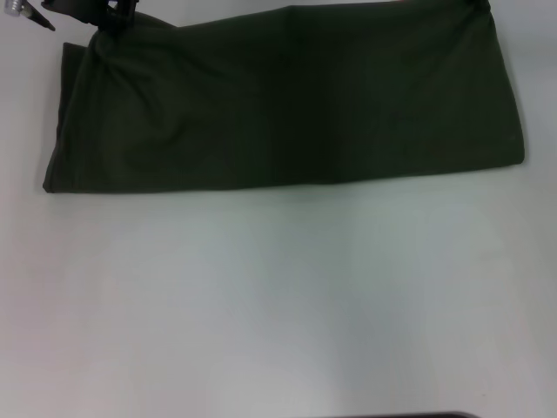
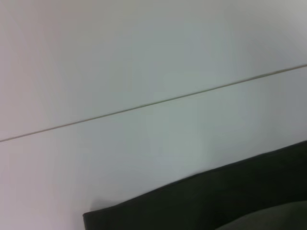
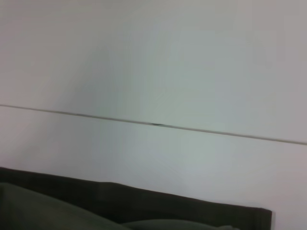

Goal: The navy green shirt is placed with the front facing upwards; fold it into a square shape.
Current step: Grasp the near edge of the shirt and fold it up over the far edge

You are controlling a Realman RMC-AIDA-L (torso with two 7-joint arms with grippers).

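The navy green shirt lies on the white table as a long, plain dark green band across the far side, with no lettering showing. My left gripper is at the band's far left corner, mostly cut off by the top of the head view. A dark bit of my right gripper shows at the far right corner. The left wrist view catches a folded corner and edge of the shirt. In the right wrist view, another folded edge of the shirt ends in a square corner.
The white table stretches bare from the shirt to the near edge. A thin seam line crosses the surface beyond the shirt, also showing as a seam line in the right wrist view. A dark strip sits at the near edge.
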